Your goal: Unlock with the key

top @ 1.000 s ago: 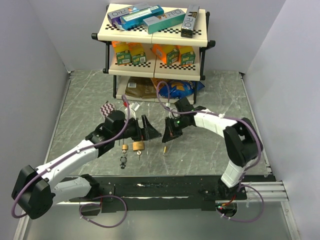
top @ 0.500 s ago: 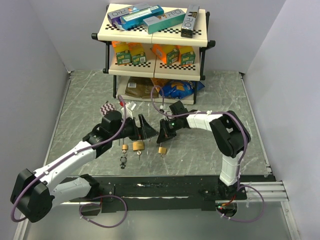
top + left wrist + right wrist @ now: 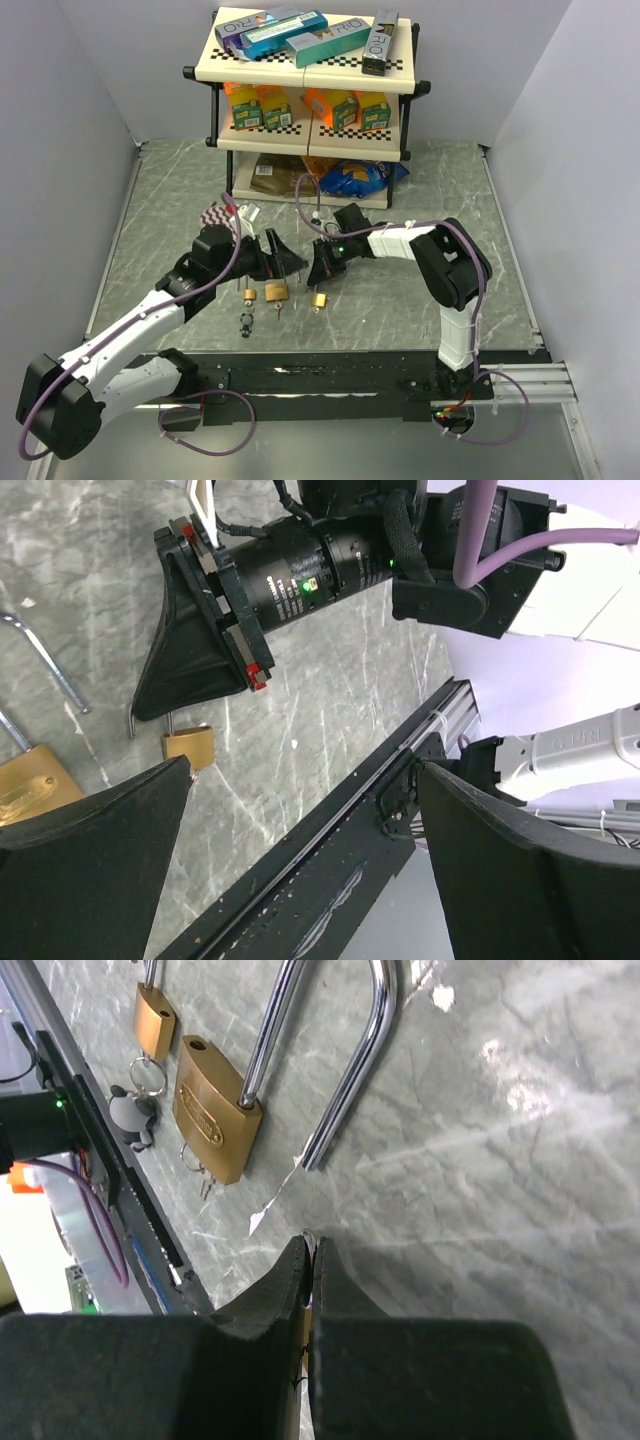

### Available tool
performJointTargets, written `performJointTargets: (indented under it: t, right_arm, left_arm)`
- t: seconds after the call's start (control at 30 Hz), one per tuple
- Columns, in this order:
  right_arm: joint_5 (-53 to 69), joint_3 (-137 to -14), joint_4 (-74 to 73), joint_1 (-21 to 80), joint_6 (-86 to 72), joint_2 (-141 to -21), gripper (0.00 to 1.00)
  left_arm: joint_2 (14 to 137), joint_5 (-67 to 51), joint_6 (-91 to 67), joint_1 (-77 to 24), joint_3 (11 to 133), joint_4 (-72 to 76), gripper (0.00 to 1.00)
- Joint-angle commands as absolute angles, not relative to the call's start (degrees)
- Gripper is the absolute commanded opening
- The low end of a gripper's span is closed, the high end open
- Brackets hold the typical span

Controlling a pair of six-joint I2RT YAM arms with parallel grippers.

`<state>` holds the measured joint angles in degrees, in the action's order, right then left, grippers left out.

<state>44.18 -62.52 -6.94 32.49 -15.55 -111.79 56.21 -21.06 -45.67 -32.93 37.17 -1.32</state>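
The right claw (image 3: 318, 280) is clenched, its tips pressed together on the shackle of a small brass padlock (image 3: 190, 748). This padlock sits directly below the tips, on the table (image 3: 160, 200). The left claw (image 3: 300, 770) is released, with its fingers spread wide, and faces the right claw from close by. A large padlock (image 3: 213, 1120) lies on the table just ahead of the right claw's tips. Its shackle is swung open and a key (image 3: 205, 1186) is at its base. A second small padlock (image 3: 155, 1018) and a dark toy bear charm on a ring (image 3: 246, 323) lie beyond it, apart from both claws.
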Motion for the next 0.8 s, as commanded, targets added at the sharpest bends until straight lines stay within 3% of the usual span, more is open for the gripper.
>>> performJointTargets:
  t: [0.0,0.27,0.37,0.47,0.77]
  right_arm:
    - [42.4,-64.9,-7.0,32.9,-9.7,-113.9,0.0]
    - [39.6,-67.1,-8.1,33.0,-8.9,-114.1,0.13]
    - [39.8,-67.7,-8.5,32.9,-8.4,-113.8,0.24]
    - [39.8,-67.2,-8.3,32.9,-8.4,-112.7,0.43]
    - [36.4,-66.4,-8.9,31.8,-8.3,-108.6,0.58]
  left_arm:
    - [53.6,-20.6,-44.6,-32.1,36.2,0.2,0.99]
    - [52.2,-16.6,-44.9,-31.4,36.2,-2.8,1.0]
    - [52.1,-15.2,-45.7,-31.3,36.2,-2.5,0.96]
    - [52.0,-13.5,-46.1,-31.3,36.3,-2.5,0.96]
    - [52.3,-8.3,-48.2,-30.3,37.7,-3.3,0.96]
